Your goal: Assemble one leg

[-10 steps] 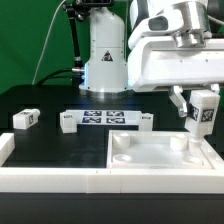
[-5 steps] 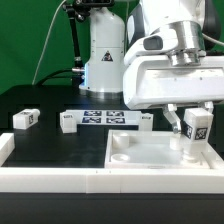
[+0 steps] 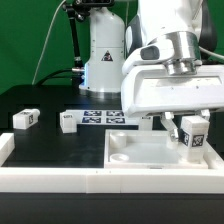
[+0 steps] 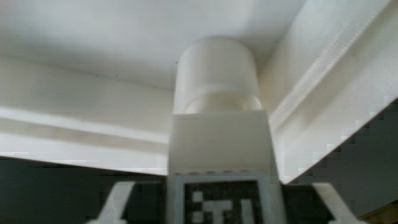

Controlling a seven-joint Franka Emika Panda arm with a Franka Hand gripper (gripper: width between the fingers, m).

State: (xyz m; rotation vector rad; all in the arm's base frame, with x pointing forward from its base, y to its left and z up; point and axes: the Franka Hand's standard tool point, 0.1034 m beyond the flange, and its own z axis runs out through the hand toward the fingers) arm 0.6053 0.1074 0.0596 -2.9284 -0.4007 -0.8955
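My gripper (image 3: 190, 133) is shut on a white leg (image 3: 193, 132) with a black-and-white tag on its face. I hold it upright over the near right corner of the large white recessed tray piece (image 3: 150, 168). In the wrist view the leg (image 4: 221, 110) fills the middle, its tag at the near end between my fingers (image 4: 128, 200), and its rounded far end points at the tray's inner corner (image 4: 302, 70). Whether the leg touches the tray I cannot tell. Three more legs lie on the black table: one at the exterior view's left (image 3: 25, 118), one at each end of the marker board (image 3: 68, 122).
The marker board (image 3: 103, 118) lies flat on the table behind the tray. A white rail (image 3: 50, 178) runs along the table's front edge, with a short end piece (image 3: 5, 145) at the left. The arm's white base (image 3: 103, 50) stands at the back.
The gripper has come down and slightly toward the exterior view's left with the leg, bringing it lower over the tray's near right corner. The tray has shifted slightly to the left; the other parts have not moved.
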